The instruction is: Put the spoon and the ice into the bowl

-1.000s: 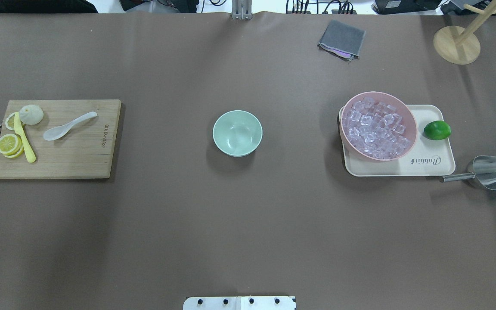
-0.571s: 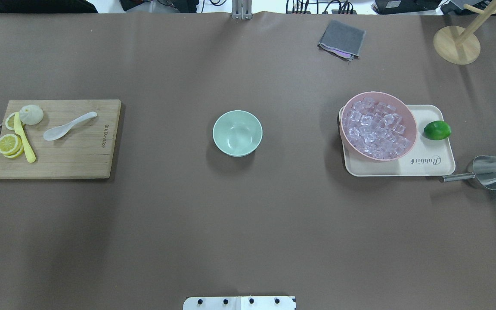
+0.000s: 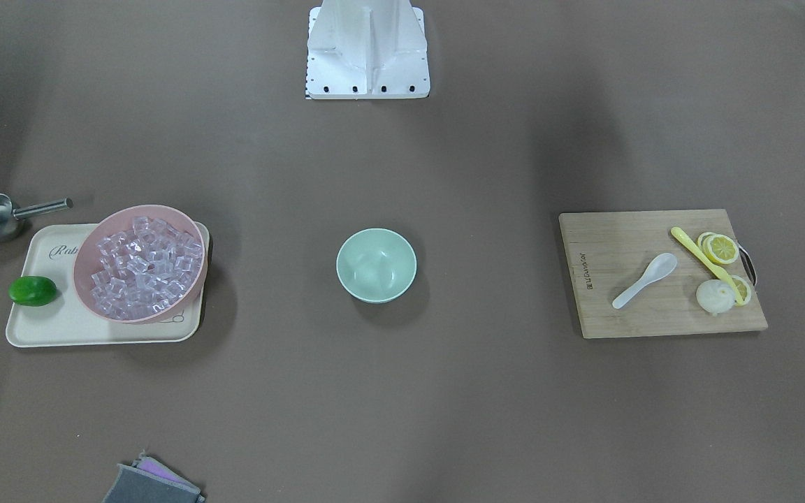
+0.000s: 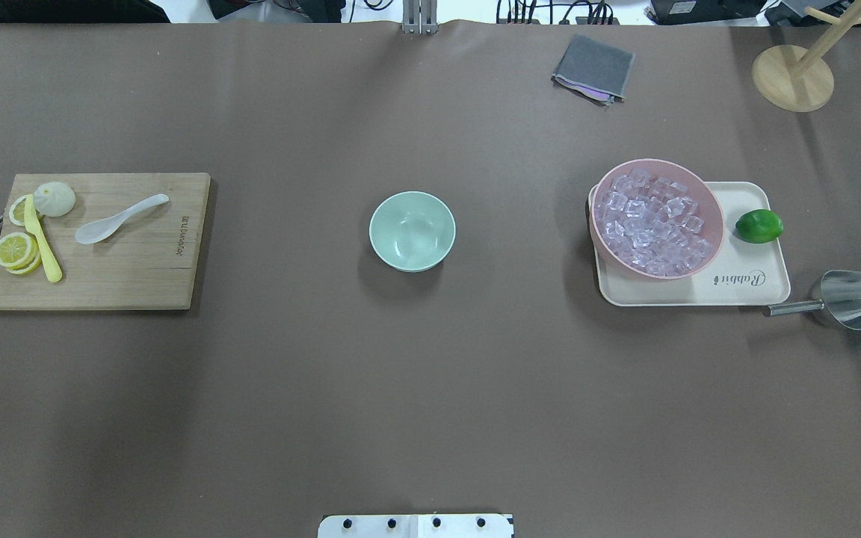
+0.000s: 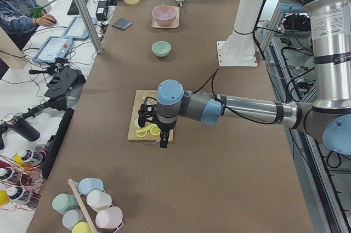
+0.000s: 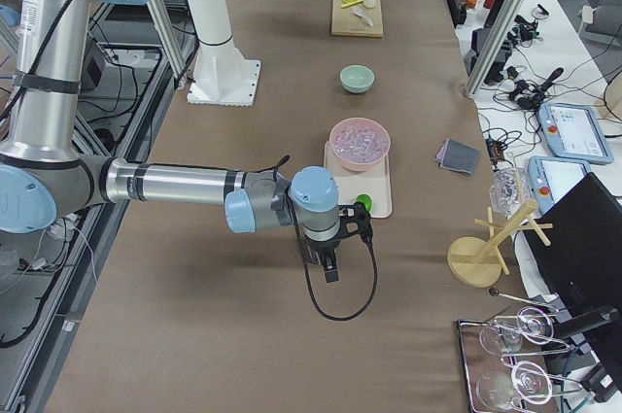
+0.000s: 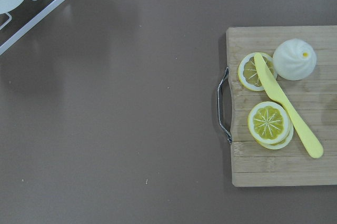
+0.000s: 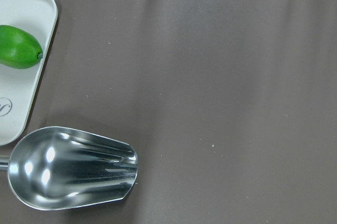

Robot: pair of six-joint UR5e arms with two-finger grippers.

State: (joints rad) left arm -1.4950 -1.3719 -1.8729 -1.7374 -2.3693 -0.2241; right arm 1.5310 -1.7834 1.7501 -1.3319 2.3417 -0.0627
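mint-green, empty, unmoved: found the bowl (image 4: 430, 217) mid-table. saw no shift in the spoon (image 4: 118, 220) on the bamboo board (image 4: 139, 276) or the ice (image 4: 651, 224) in the pink bowl (image 4: 716, 224). could not tell jaws of left gripper (image 5: 163, 141) or right gripper (image 6: 331, 272). judged nothing begun.

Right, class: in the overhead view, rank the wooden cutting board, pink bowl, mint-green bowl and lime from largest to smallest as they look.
1. wooden cutting board
2. pink bowl
3. mint-green bowl
4. lime
No two look alike in size.
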